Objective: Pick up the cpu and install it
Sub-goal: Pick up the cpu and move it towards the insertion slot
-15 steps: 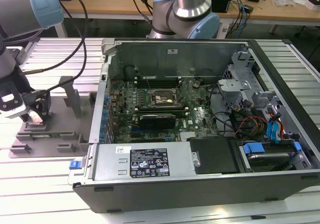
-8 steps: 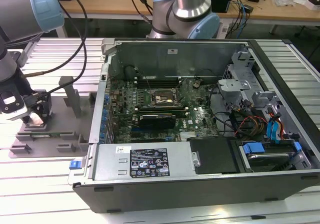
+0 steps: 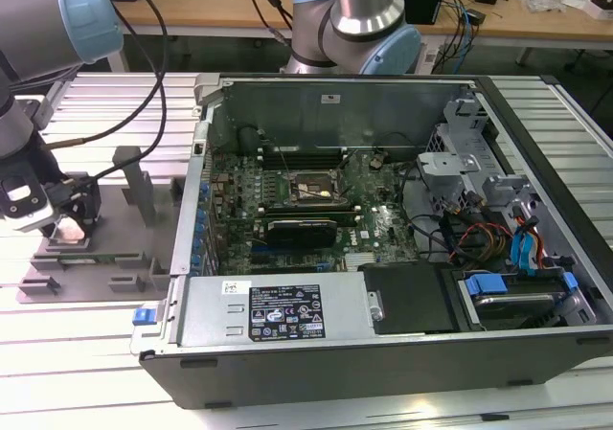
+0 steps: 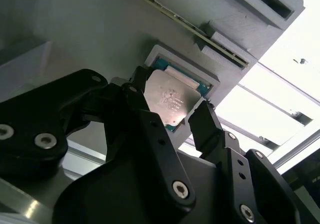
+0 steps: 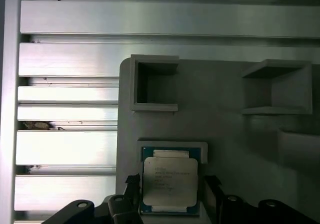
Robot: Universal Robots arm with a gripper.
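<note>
spread claw straddles the cpu, lying flat in its recess on the grey fixture beside the open computer case, fingers set either side to pinch its edges.

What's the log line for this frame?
phase: pre-grasp | jaws: open, straddling cpu | cpu: seated in grey fixture pocket | lift: not yet
</note>
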